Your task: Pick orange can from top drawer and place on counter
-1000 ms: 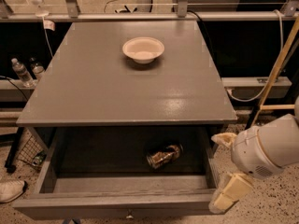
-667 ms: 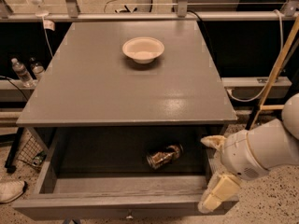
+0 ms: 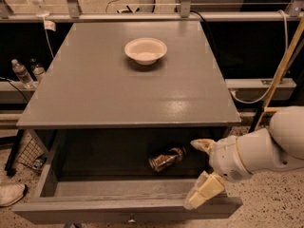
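The orange can [image 3: 166, 159] lies on its side on the dark floor of the open top drawer [image 3: 118, 209], right of the middle. My gripper [image 3: 201, 170] is open, with one pale finger [image 3: 202, 145] over the drawer's right side and the other [image 3: 203, 190] above the front panel. It sits just right of the can and does not touch it. The grey counter [image 3: 95, 94] lies above the drawer.
A cream bowl [image 3: 146, 50] stands on the far middle of the counter. Clear water bottles [image 3: 22, 73] stand on a grey ledge at the left. A wire basket [image 3: 29, 156] and a shoe [image 3: 10, 194] lie at lower left. A yellow pole [image 3: 280, 70] leans at the right.
My gripper has moved left, from outside the drawer's right side to over its right end, closer to the can. The can has not moved.
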Action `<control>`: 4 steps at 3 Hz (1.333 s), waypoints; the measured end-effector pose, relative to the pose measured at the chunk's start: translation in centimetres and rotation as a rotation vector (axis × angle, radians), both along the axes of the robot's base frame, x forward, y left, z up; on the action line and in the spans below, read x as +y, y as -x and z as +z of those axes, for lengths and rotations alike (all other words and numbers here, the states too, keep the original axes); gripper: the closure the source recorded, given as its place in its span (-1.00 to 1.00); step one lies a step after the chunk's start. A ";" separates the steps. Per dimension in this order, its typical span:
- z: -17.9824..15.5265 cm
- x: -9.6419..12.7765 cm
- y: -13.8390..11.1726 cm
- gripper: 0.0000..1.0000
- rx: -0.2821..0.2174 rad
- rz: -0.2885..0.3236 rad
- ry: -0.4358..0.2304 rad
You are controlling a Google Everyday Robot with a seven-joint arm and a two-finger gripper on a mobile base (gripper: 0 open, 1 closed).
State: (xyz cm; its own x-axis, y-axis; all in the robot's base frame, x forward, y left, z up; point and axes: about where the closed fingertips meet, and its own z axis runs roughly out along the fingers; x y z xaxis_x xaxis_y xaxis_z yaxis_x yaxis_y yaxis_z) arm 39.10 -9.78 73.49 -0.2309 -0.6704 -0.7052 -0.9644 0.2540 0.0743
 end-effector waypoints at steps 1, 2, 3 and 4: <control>0.0 1.7 -1.7 -1.00 -0.040 -0.047 -0.078; 0.0 1.7 -1.6 -1.00 -0.040 -0.047 -0.078; -0.4 2.3 -2.5 -1.00 -0.062 -0.047 -0.076; -1.1 3.5 -4.9 -1.00 -0.111 -0.046 -0.096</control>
State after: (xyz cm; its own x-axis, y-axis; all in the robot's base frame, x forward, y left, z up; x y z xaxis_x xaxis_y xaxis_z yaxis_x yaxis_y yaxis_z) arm 43.98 -6.23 72.44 -0.1767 -0.5893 -0.7883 -0.9556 0.2946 -0.0060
